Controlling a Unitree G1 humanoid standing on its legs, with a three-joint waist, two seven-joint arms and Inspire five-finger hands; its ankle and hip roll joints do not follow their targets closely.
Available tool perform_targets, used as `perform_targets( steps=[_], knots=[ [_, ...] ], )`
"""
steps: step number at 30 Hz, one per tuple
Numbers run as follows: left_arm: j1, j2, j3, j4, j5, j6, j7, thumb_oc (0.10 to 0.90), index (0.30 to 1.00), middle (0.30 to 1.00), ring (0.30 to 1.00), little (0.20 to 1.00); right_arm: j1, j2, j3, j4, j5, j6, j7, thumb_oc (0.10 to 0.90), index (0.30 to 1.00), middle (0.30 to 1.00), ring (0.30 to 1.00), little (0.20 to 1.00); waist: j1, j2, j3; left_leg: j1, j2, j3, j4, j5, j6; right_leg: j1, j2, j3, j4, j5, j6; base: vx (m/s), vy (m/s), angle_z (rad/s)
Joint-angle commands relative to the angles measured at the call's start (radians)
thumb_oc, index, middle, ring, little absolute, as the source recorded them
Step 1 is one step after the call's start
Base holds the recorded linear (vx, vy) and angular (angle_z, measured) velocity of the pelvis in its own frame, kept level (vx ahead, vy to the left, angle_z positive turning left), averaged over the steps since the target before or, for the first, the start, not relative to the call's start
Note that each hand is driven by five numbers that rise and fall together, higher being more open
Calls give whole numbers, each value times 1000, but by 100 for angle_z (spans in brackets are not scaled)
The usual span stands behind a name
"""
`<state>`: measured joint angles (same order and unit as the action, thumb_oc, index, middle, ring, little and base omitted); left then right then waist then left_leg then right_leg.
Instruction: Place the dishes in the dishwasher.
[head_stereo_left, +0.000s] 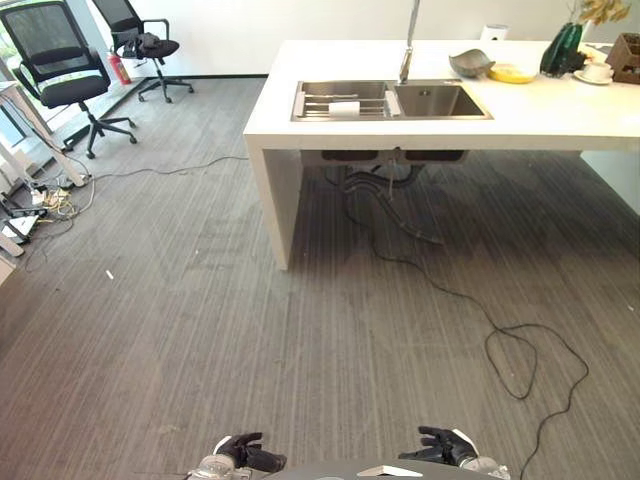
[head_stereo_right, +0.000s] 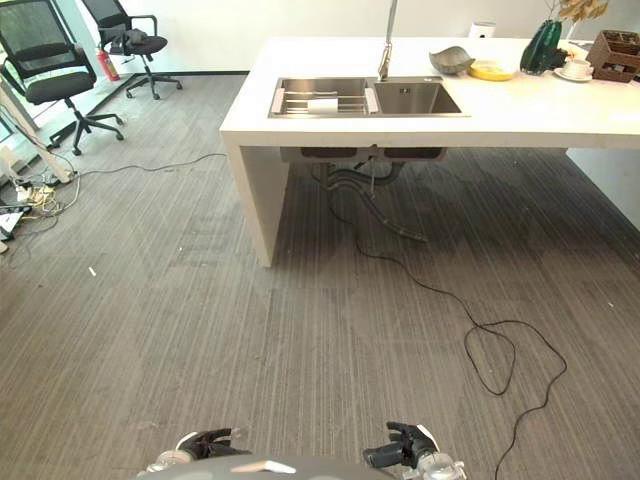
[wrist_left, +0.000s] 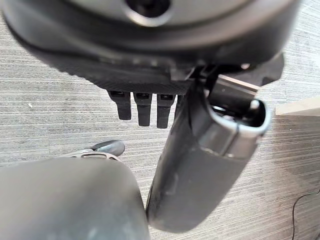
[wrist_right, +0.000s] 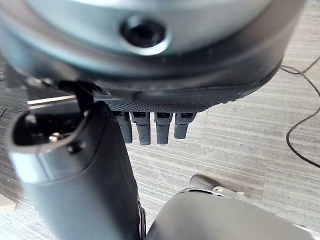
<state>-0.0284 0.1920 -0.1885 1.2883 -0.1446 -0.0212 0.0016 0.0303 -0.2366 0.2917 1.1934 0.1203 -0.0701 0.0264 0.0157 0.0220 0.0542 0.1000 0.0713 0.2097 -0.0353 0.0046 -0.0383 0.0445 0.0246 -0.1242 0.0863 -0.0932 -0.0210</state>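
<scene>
Fingers loosely apart on left hand (head_stereo_left: 245, 452) and right hand (head_stereo_left: 440, 446), both empty, arms cut off

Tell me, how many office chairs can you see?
2. One black chair stands at the far left by the desks, and the other chair is farther back near the wall. More may be hidden past the picture's edge.

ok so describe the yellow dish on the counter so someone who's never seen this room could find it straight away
Start at the white counter with the steel sink set into it, then look past the sink's right end toward the back edge. There a flat yellow plate lies between a grey bowl and a dark green vase. It is the only yellow thing there, and it is low and flat.
</scene>
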Motion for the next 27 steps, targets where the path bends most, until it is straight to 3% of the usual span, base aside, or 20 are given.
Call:
perform_targets(
  steps=[1, 2, 3, 6, 7, 10, 11, 12, 13, 16, 17, 18, 21, 22, 23, 24, 25, 27],
  knots=[
    [-65, -4, 29, 9, 6, -40, 45, 800, 900, 900, 900, 900, -37, -2, 23, 47, 16, -6, -2, 800, 900, 900, 900, 900, -18, -64, 29, 19, -61, -6, 33, -42, -14, 90, -11, 1, -117, 15, 84, 10, -48, 2],
    [-65, -4, 29, 9, 6, -40, 45, 800, 900, 900, 900, 900, -37, -2, 23, 47, 16, -6, -2, 800, 900, 900, 900, 900, -18, -64, 29, 19, -61, -6, 33, -42, -14, 90, -11, 1, -117, 15, 84, -39, -131, -3],
    [-82, 11, 39, -27, -16, -61, 91, 800, 900, 900, 900, 900, -50, -10, 20, 36, 35, -17, -14, 800, 900, 900, 900, 900, -7, -85, 67, -82, -45, -7, 241, -45, -43, 79, -22, 5, -97, 10, 69, -10, -171, -1],
    [-90, 14, 58, -36, -66, -76, 127, 800, 900, 900, 900, 900, -45, -22, 30, 23, 42, -23, -18, 800, 900, 900, 900, 900, 25, -123, 115, -201, -1, 20, 555, 42, -105, 141, -39, 0, -128, 2, 51, 98, -212, 21],
    [-95, 13, 56, -37, -73, -79, 138, 800, 900, 900, 900, 900, -46, -26, 31, 24, 46, -21, -22, 800, 900, 900, 900, 900, 36, -129, 130, -230, 5, 19, 586, 60, -110, 160, -41, -3, -139, -2, 52, 195, -122, 21],
    [-91, 16, 97, -28, -119, -95, 181, 800, 900, 900, 900, 900, -46, -34, 13, 51, 61, -19, -32, 800, 900, 900, 900, 900, 51, -116, 119, -307, 48, 124, 384, 66, -87, 222, -38, -13, -174, -37, 71, 362, 35, 10],
    [-84, 14, 116, -29, -137, -105, 208, 800, 900, 900, 900, 900, -39, -29, 9, 58, 55, -17, -37, 800, 900, 900, 900, 900, 58, -99, 108, -312, 52, 151, 247, 102, -82, 240, -24, -4, -174, -50, 80, 616, 210, 25],
    [-79, 9, 145, -39, -170, -127, 250, 800, 900, 900, 900, 900, -30, -22, 13, 62, 41, -25, -49, 800, 900, 900, 900, 900, 75, -73, 92, -345, 71, 159, 35, 150, -81, 271, -5, 19, -174, -74, 95, 595, 188, -4],
    [-81, 8, 159, -52, -198, -141, 278, 800, 900, 900, 900, 900, -27, -19, 18, 64, 35, -29, -57, 800, 900, 900, 900, 900, 82, -78, 85, -341, 72, 146, -36, 165, -76, 294, -21, 25, -174, -85, 104, 416, 132, -25],
    [-82, 15, 175, -93, -210, -178, 326, 800, 900, 900, 900, 900, -26, -7, 26, 70, 22, -33, -67, 800, 900, 900, 900, 900, 85, -80, 62, -331, 78, 124, -43, 168, -67, 337, -23, 55, -174, -103, 109, 319, 47, -37],
    [-84, 21, 165, -123, -188, -186, 351, 800, 900, 900, 900, 900, -19, 1, 25, 69, 20, -35, -77, 800, 900, 900, 900, 900, 84, -81, 56, -315, 70, 134, -50, 201, -65, 347, -28, 56, -165, -93, 107, 493, 74, -96],
    [-97, 45, 124, -278, -104, -205, 415, 800, 900, 900, 900, 900, -8, 14, 13, 57, 39, -45, -89, 800, 900, 900, 900, 900, 75, -94, 39, -278, 35, 132, -52, 216, -55, 323, -41, 54, -85, -88, 119, 350, 51, -67],
    [-102, 67, 114, -359, -52, -214, 457, 800, 900, 900, 900, 900, -3, 18, 8, 50, 45, -47, -93, 800, 900, 900, 900, 900, 73, -100, 27, -265, 21, 136, -52, 202, -47, 294, -45, 60, -32, -67, 132, 243, 77, -26],
    [-133, 108, 117, -524, 6, -235, 523, 800, 900, 900, 900, 900, 5, 27, 10, 30, 45, -56, -87, 800, 900, 900, 900, 900, 61, -116, 14, -229, -13, 143, -52, 171, -24, 241, -57, 73, 93, 36, 179, 321, 111, -8],
    [-160, 132, 118, -602, 46, -237, 546, 800, 900, 900, 900, 900, 9, 25, 15, 14, 36, -63, -82, 800, 900, 900, 900, 900, 54, -116, 9, -210, -18, 147, -52, 154, -14, 206, -60, 84, 171, 101, 200, 321, 111, -8],
    [-160, 132, 118, -602, 46, -237, 546, 800, 900, 900, 900, 900, 9, 25, 15, 14, 36, -63, -82, 800, 900, 900, 900, 900, 54, -116, 9, -210, -18, 147, -52, 154, -14, 206, -60, 84, 171, 101, 200, 282, 110, -11],
    [-219, 186, 121, -743, 113, -235, 574, 800, 900, 900, 900, 900, 4, 16, 11, -12, 31, -66, -80, 800, 900, 900, 900, 900, 32, -115, 19, -163, -33, 140, -52, 116, 7, 130, -73, 75, 357, 211, 251, 296, 136, -6],
    [-282, 268, 122, -911, 215, -214, 583, 800, 900, 900, 900, 900, -4, 1, -11, -45, 43, -68, -81, 800, 900, 900, 900, 900, 2, -85, 42, -112, -21, 127, -52, 84, 22, 38, -69, 66, 556, 282, 275, 346, 165, 15]
  ],
)
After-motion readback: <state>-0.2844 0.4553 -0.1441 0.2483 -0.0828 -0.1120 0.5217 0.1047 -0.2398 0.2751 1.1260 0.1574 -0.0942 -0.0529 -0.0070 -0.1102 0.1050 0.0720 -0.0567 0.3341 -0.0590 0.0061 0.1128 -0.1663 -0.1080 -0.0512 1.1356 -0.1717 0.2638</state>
